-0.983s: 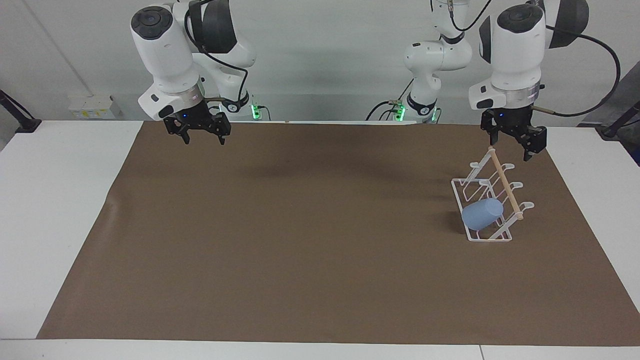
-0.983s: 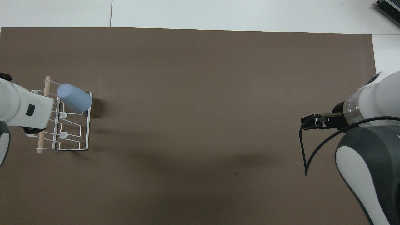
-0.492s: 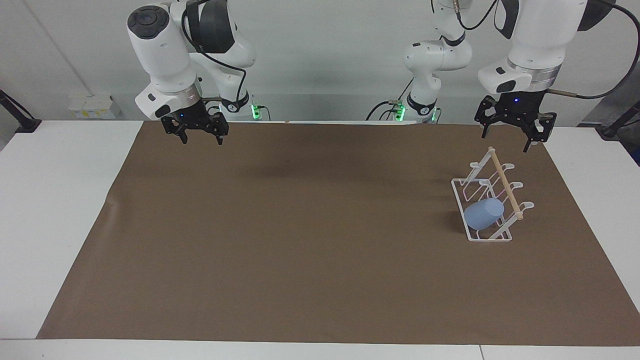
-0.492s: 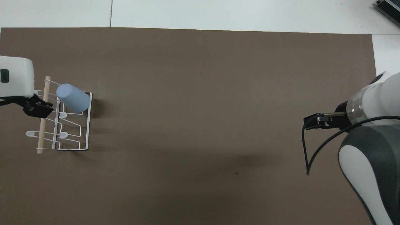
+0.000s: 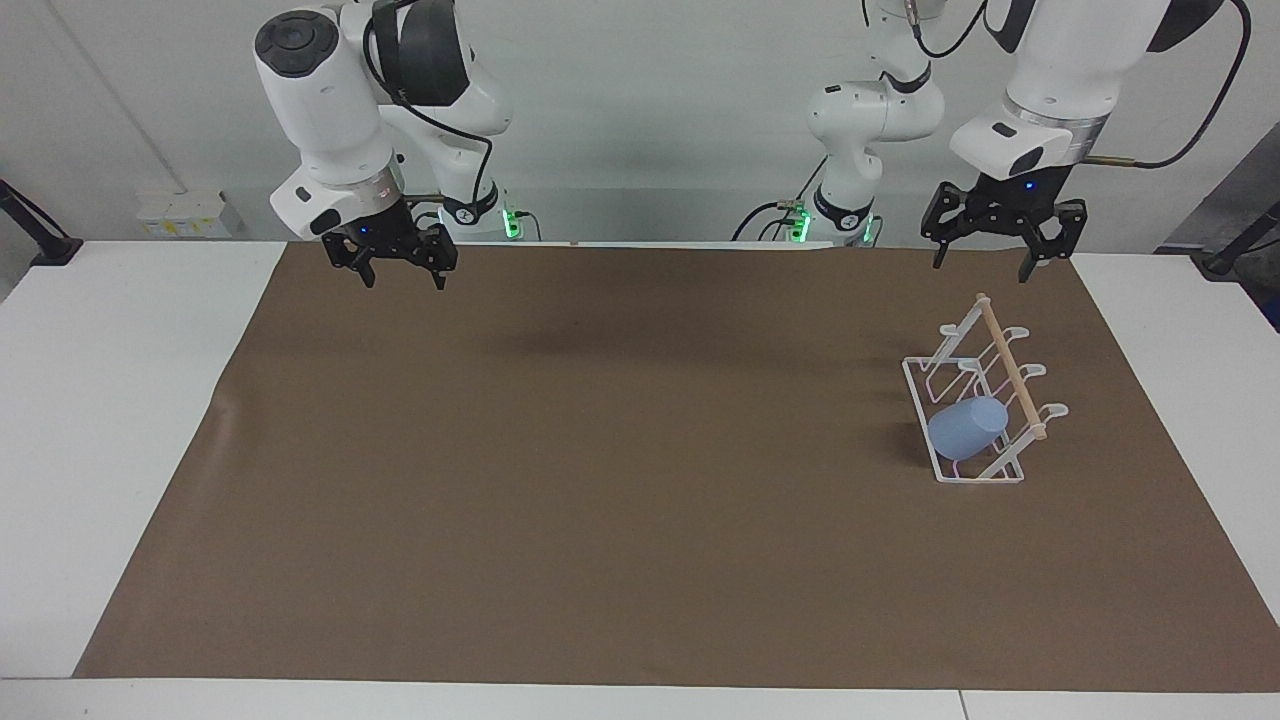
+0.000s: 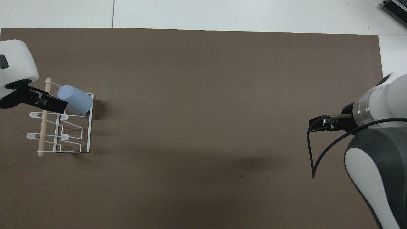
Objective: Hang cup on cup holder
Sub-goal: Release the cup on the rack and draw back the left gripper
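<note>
The light-blue cup [image 5: 966,428] hangs tilted, mouth down, on a prong of the white wire cup holder [image 5: 1011,372], at the holder's end farthest from the robots. Both also show in the overhead view: the cup [image 6: 75,99] and the cup holder [image 6: 41,136]. The holder stands on the brown mat toward the left arm's end of the table. My left gripper [image 5: 984,268] is open and empty, raised well above the holder and touching nothing. One of its fingers [image 6: 52,103] shows beside the cup from overhead. My right gripper [image 5: 402,282] is open and empty and waits over the mat's edge.
A brown mat [image 5: 600,450] covers most of the white table [image 5: 120,400]. The holder's other prongs carry nothing. The right arm's cable [image 6: 310,152] hangs over the mat at the right arm's end.
The left gripper has risen away from the holder's dowel and turned at the wrist, still open. The cup and holder have not moved. The right arm has barely shifted.
</note>
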`<state>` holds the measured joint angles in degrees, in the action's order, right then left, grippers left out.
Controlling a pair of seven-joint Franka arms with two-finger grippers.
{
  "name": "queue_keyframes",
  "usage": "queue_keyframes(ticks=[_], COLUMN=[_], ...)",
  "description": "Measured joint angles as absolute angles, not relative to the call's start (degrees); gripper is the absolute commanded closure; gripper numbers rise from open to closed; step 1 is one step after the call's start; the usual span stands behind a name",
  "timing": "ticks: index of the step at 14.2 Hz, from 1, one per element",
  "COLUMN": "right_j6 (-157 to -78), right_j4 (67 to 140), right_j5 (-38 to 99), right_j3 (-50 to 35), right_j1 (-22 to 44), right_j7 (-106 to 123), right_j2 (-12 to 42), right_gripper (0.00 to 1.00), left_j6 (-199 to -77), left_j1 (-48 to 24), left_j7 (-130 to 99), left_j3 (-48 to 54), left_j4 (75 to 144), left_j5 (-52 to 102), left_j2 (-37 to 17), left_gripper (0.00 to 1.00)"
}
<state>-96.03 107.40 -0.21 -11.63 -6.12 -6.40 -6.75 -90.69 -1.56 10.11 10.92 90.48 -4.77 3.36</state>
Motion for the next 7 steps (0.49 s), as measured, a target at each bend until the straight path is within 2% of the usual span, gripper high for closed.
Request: queue_keyframes(ticks=[5, 7], right_j6=[-96.03, -96.03], right_j4=[107.40, 107.40], right_j5=[-0.21, -0.21], right_j3=[-11.63, -11.63], right_j1=[-6.12, -6.12], right_j7=[-6.40, -6.40], right_j2=[-6.76, -6.76], right_gripper=[0.00, 0.00], left_j6=[-90.13, -90.12], left_j1=[-7.68, -8.01], left_j7=[9.13, 9.13], left_j3=[2.74, 1.04], left_j4=[91.49, 92.02], left_j5=[-3.70, -3.20], left_j2=[4.87, 5.33], left_gripper=[0.00, 0.00])
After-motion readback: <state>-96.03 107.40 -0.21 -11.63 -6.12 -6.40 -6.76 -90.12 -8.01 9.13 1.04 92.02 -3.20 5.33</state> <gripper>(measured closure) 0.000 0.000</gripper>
